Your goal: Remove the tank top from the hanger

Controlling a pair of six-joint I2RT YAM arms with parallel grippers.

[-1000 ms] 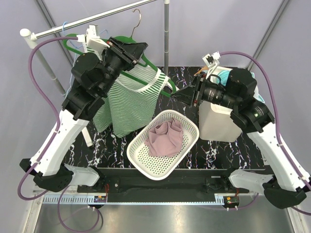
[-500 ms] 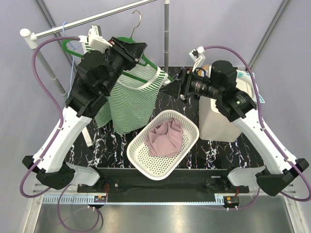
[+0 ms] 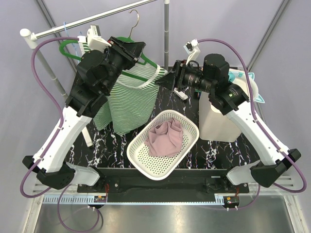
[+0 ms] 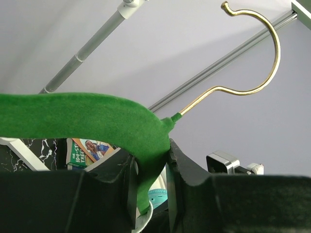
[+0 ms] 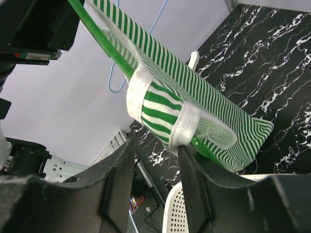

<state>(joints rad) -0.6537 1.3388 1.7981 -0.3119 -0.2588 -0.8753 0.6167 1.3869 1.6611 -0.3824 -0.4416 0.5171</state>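
Observation:
A green-and-white striped tank top (image 3: 130, 99) hangs on a green velvet hanger (image 3: 152, 61) with a gold hook (image 3: 137, 20). The hook is off the rail. My left gripper (image 3: 139, 50) is shut on the hanger (image 4: 97, 116) just below the hook (image 4: 262, 53), its jaws (image 4: 149, 179) pinching the green neck. My right gripper (image 3: 163, 81) is open at the hanger's right shoulder. In the right wrist view the white-edged strap (image 5: 156, 104) of the tank top (image 5: 209, 104) sits just above the gap of the gripper (image 5: 155, 148), over the hanger arm (image 5: 99, 36). Nothing is between the right fingers.
A white perforated basket (image 3: 141, 158) with a pink cloth (image 3: 165, 137) stands on the black marbled table (image 3: 214, 148). A white bin (image 3: 218, 124) is under my right arm. A clothes rail (image 3: 92, 19) and a vertical pole (image 3: 166, 34) run behind.
My right arm has swung left, from beside the white bin to the tank top's right strap. My left arm has kept its grip on the hanger.

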